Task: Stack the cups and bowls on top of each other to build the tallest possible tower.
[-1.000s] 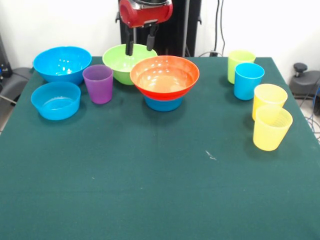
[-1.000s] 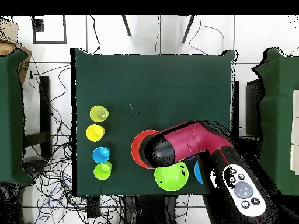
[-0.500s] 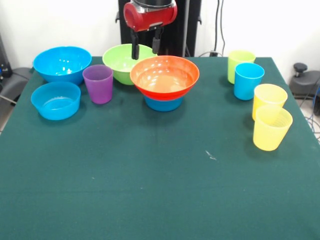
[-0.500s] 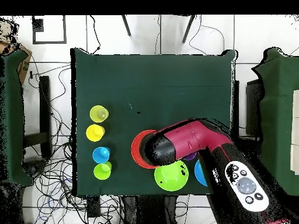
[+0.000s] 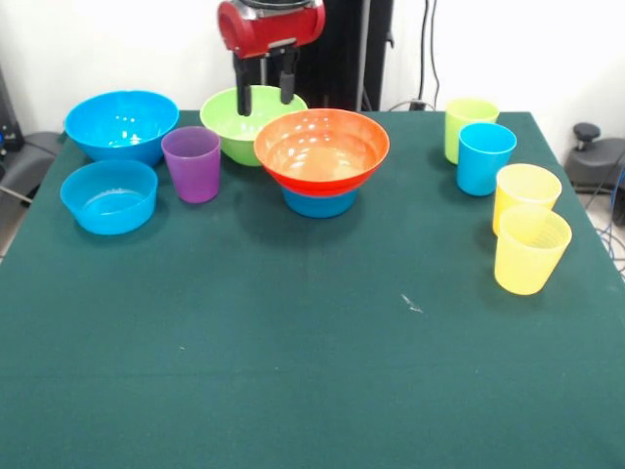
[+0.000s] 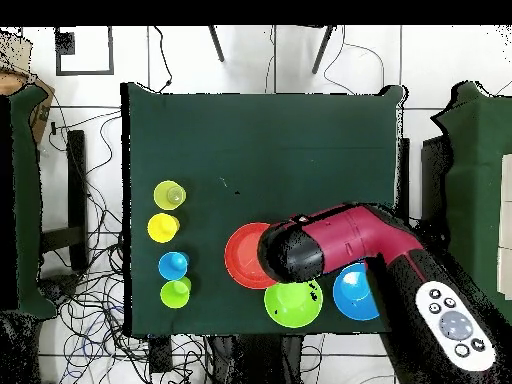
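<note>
The gripper (image 5: 264, 95) has slid a little to the left since a moment ago and now hangs over the green bowl (image 5: 244, 123). Its two fingers are apart with nothing between them.

The orange bowl (image 5: 321, 148) sits on top of a small blue bowl (image 5: 319, 203), a bit left of the middle at the far side of the table (image 5: 293, 342). That is the whole tower so far. The purple cup (image 5: 192, 163) is not on it. It stands on the table just left of the orange bowl, in front of the green bowl.

Farther left is the big blue bowl (image 5: 122, 122), and the other small blue bowl (image 5: 108, 195) sits in front of it.

On the right side stand four cups, well apart from the bowls. The green cup (image 5: 468, 124) is farthest back, with the blue cup (image 5: 484, 157) just in front of it. Nearer are two yellow cups (image 5: 528, 239), one close behind the other.

From above, the red arm (image 6: 350, 240) covers part of the orange bowl and the purple cup.
</note>
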Tool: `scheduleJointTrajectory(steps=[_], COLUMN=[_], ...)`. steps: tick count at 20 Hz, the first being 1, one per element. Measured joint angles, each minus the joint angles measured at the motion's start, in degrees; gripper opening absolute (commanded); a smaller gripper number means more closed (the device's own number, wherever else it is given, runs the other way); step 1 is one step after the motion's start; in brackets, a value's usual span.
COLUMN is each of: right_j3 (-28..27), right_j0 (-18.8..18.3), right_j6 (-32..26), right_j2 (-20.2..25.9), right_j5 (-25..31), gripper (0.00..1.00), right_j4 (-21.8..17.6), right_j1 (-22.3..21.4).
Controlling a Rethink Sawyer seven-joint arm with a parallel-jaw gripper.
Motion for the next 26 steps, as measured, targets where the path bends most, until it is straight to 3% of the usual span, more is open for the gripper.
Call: scheduleJointTrajectory(steps=[5,12,26], right_j3=[0.02,0.00,-0.04], right_j0=[-3.58,-5.92,-5.28], right_j6=[-2.37,-5.57,-6.02], right_j2=[2.40,3.66,4.10], right_j5=[0.01,0.27,1.84], gripper=[1.00,1.00,1.00], right_j4=[-0.04,-0.11,-0.37], right_j1=[1.02,3.82,6.80])
